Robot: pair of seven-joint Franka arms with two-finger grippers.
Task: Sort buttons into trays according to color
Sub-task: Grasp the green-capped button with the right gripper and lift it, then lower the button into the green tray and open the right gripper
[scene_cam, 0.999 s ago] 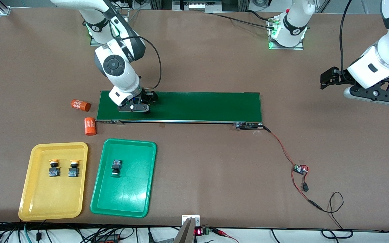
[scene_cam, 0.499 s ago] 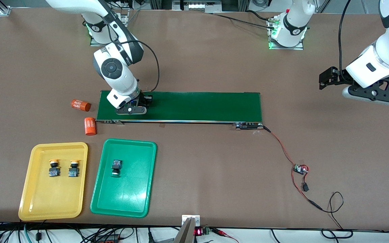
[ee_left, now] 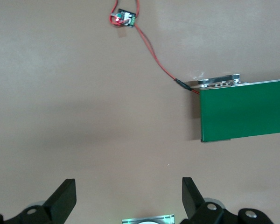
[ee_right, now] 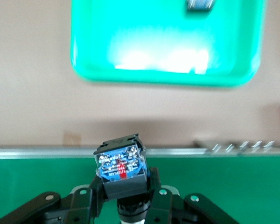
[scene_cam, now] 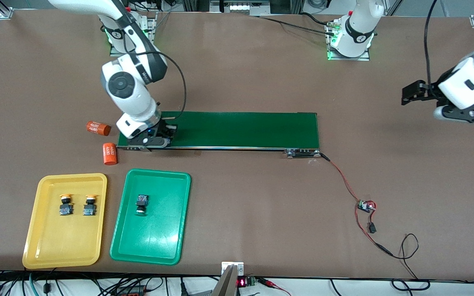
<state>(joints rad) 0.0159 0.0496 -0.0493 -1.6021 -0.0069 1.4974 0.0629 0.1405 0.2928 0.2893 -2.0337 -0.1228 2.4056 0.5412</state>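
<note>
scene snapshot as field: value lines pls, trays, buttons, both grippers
yellow tray: two yellow-capped buttons in it, side by side
green tray: one button in it
fourth button: held in the right gripper; cap colour cannot be told
right gripper: shut on that button, over the conveyor belt at the right arm's end
left gripper: open, holds nothing, waits over bare table toward the left arm's end
orange cylinders: on the table beside the belt
left to sort: the held button
</note>
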